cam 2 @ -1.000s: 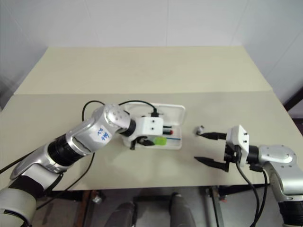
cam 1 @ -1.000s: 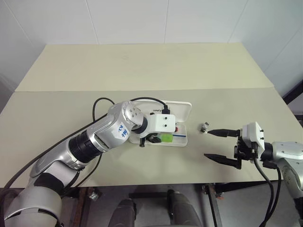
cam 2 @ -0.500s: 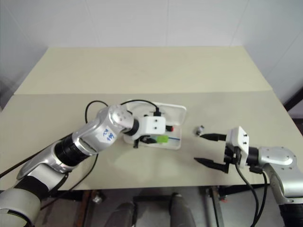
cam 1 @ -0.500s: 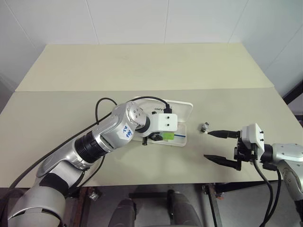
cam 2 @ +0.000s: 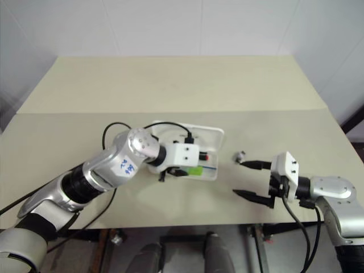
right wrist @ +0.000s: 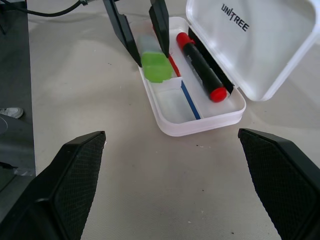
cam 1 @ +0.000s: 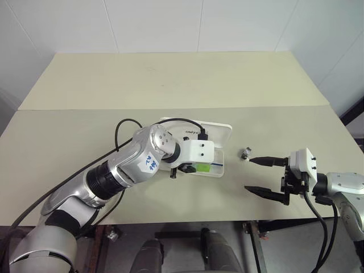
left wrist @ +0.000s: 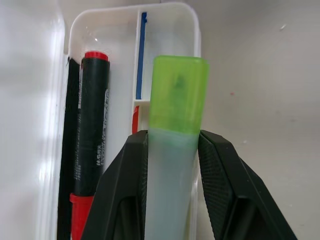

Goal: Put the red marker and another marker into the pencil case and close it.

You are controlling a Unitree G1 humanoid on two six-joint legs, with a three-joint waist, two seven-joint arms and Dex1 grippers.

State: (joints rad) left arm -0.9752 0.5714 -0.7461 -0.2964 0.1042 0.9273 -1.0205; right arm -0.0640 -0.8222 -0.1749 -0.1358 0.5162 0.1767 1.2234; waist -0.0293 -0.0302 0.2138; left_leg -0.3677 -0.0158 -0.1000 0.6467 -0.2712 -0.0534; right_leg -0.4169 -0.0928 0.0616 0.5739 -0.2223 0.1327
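We see the left gripper (left wrist: 171,165) clamping the highlighter (left wrist: 175,125) over the open case's (right wrist: 200,127) near rim, red marker (right wrist: 200,65) inside, right gripper (cam 1: 266,177) wide at 3 o'clock, bare table (cam 1: 170,85) toward 12.

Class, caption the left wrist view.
Left gripper holds green-capped highlighter over open pencil case containing red marker.

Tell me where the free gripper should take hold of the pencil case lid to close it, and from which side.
Probably the lid by its free long edge, the one away from the hinge, coming from behind the case so the right gripper can tip it over the tray. The lid stands tilted open, and the left gripper with the highlighter occupies the tray side.
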